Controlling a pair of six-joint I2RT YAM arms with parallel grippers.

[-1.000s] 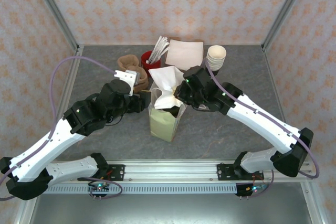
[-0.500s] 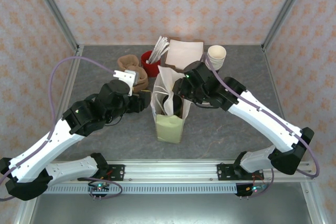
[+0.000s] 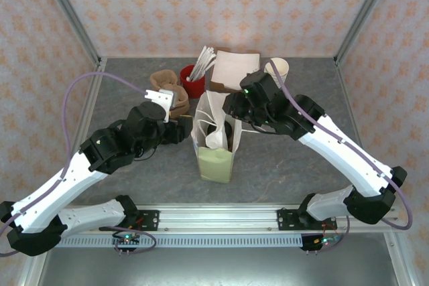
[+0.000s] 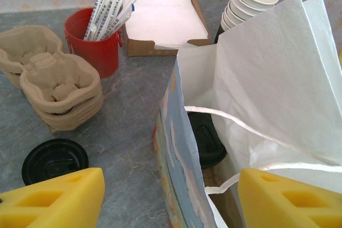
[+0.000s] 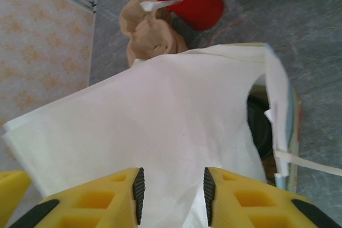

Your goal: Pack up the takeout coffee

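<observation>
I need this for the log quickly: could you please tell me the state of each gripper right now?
Left gripper: open, straddling the bag wall.
Right gripper: slightly open over the bag, holding nothing.

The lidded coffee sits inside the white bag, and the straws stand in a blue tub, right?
Not blue: the tub holding the straws is red, as the left wrist view shows. The lidded coffee does sit inside the white bag.

Coffee (image 4: 206,137) inside bag (image 4: 256,94) — loose lid (image 4: 54,159), carriers (image 4: 56,86) left; cups (image 4: 251,1) behind.
</observation>
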